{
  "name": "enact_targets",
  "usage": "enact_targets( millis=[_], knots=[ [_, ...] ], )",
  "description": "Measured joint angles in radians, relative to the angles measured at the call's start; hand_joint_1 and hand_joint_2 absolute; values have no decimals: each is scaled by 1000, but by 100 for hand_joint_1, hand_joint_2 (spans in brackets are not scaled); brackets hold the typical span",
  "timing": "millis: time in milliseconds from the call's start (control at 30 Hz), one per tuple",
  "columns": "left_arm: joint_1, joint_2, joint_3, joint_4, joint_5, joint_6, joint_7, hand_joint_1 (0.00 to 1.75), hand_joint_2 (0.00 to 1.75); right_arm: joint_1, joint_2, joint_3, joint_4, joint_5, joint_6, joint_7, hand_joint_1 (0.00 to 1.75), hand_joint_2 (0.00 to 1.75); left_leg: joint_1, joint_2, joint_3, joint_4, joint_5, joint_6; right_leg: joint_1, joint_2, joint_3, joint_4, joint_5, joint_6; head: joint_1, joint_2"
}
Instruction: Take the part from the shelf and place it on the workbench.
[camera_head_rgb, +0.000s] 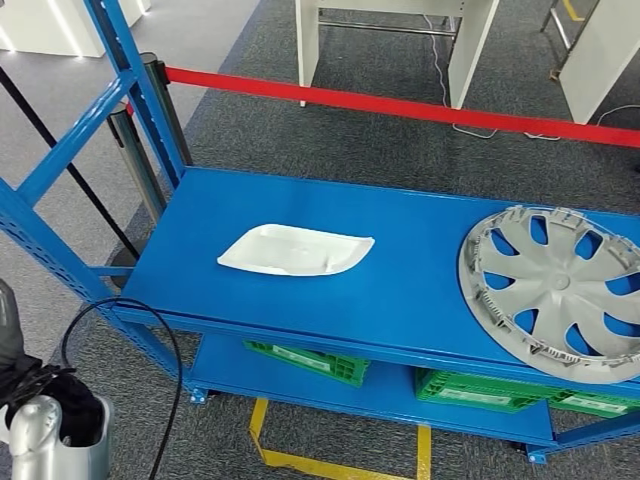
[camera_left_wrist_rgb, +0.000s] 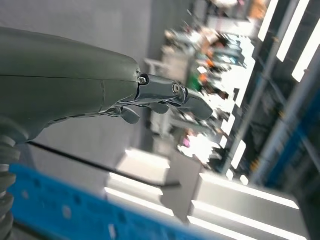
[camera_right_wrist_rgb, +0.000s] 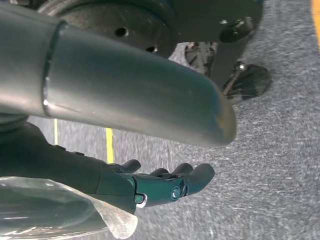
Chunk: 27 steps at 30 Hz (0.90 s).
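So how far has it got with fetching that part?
Nothing looks done yet. The white tray-shaped part and the grey wheel cover both lie untouched on the blue shelf. The left hand is stretched out holding nothing; the right hand hangs over the floor with its fingers out, clear film beside it. Reaching, gripping and carrying to the workbench all remain.

Head view: high, facing down on blue metal shelf (camera_head_rgb: 392, 260) | left wrist: close, shares shelf | right wrist: close, facing grey carpet floor (camera_right_wrist_rgb: 279, 165)

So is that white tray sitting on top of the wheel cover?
No, the white tray lies apart from the wheel cover on the blue shelf.
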<state>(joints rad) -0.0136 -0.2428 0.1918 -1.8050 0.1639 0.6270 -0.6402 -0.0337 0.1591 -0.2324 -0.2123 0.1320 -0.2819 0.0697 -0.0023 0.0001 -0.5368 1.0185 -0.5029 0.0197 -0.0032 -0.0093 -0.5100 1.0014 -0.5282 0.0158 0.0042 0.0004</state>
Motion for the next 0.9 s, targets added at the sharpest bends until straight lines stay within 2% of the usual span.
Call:
enact_targets(
  millis=[133, 533, 900],
  knots=[
    [-45, 26, -101, 6, -72, 6, -5, 0, 175, -1, 0, 41, 2, 58, 10, 16, 0, 175, 0, 0, 0, 0, 0, 0, 0, 0, 0, 0, 0, 0, 0, 0],
    [-190, 101, -381, 137, -310, 1, 74, 0, 175, -3, 0, 117, 8, 173, 33, 46, 0, 175, 0, 0, 0, 0, 0, 0, 0, 0, 0, 0, 0, 0, 0, 0],
    [-366, 165, -584, 299, -511, -128, 208, 0, 175, -8, 0, 127, 10, 202, 61, 56, 0, 175, 0, 0, 0, 1, 0, 0, 0, 0, 0, 0, 0, 0, 0, 0]
  ],
)
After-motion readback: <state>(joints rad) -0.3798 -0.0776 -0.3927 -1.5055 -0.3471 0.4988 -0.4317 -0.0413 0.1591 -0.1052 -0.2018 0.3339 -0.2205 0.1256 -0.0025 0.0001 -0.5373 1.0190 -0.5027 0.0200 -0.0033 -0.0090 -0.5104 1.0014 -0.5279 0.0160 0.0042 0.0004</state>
